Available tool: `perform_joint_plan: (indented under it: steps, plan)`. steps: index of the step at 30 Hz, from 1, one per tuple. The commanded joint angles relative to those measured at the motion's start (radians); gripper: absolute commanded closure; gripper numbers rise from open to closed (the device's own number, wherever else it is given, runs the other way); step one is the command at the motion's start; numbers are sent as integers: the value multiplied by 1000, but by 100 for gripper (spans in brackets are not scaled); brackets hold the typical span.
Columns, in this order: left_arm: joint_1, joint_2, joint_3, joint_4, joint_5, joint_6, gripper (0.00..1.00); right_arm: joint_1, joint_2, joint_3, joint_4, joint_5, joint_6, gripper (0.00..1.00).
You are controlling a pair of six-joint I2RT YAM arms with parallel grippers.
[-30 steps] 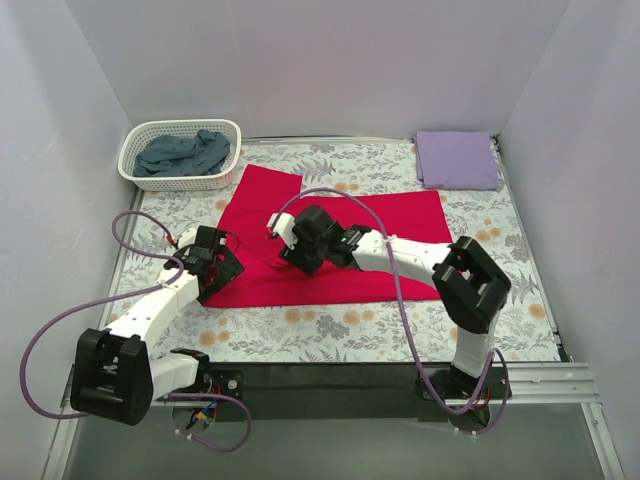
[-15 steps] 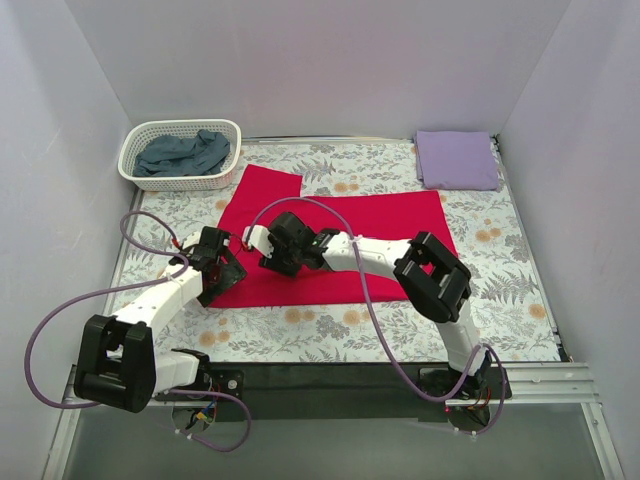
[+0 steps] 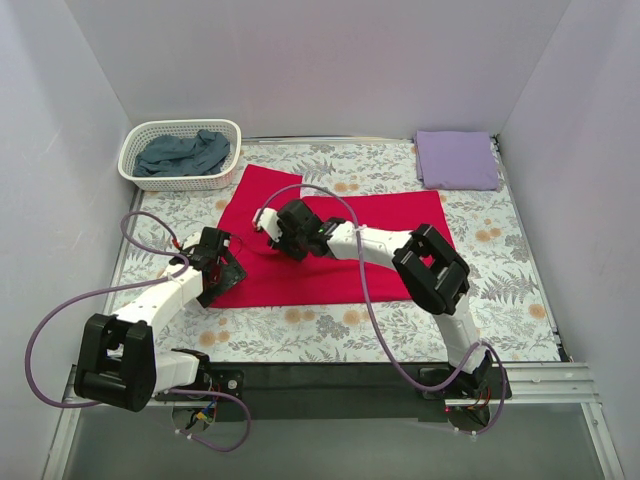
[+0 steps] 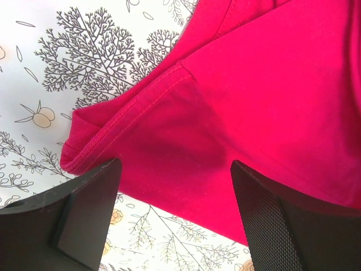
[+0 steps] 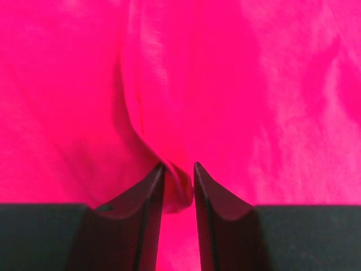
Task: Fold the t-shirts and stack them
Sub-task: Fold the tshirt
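Note:
The crimson red t-shirt (image 3: 370, 250) lies spread on the floral table cover. My right gripper (image 3: 273, 230) is shut on a pinched fold of the red t-shirt (image 5: 177, 180) near its left middle. My left gripper (image 3: 225, 273) is open and hovers over the shirt's near left corner; in the left wrist view the hemmed edge of the red t-shirt (image 4: 169, 135) lies between the wide-apart fingers (image 4: 84, 209). The pale lavender t-shirt (image 3: 456, 159) lies folded at the back right. The slate blue-grey t-shirt (image 3: 185, 153) is crumpled in the basket.
A white plastic basket (image 3: 132, 150) stands at the back left. Light grey walls close the table on three sides. The floral table cover (image 3: 330, 325) shows bare in front of the red shirt.
My right gripper has moved left and then back towards the far left over the red shirt, pinching cloth. My left gripper has stayed nearly in place at the shirt's corner.

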Motion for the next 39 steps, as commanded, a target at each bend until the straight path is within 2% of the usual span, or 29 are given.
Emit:
perform_joint_plan:
  steps: [1, 9, 13, 20, 25, 29, 32, 37, 39]
  plan:
    - [5, 9, 0, -5, -2, 5, 28, -67, -3, 39, 33, -106, 93, 71]
    - [5, 6, -1, -5, 0, 8, 28, -208, 40, 21, 38, -186, 349, 71]
    - [5, -4, 8, 5, 8, 26, 28, -238, -12, -15, 38, -209, 378, 68]
    - [5, -82, 91, -51, 31, 37, 27, -299, -279, -192, 7, -99, 444, 65]
    - [-2, -74, 168, -51, 96, 49, 27, -435, -459, -430, -57, -73, 541, 63]
    - [-37, 1, 243, -16, 129, 62, 33, -533, -616, -568, -132, -45, 585, 59]
    - [-79, 85, 278, 38, 136, 62, 41, -596, -711, -671, -151, -10, 608, 59]
    - [-133, 215, 365, 103, 130, 54, 55, -691, -824, -789, -145, 15, 628, 60]
    - [-148, 285, 393, 129, 139, 60, 57, -733, -836, -835, -139, 16, 630, 61]
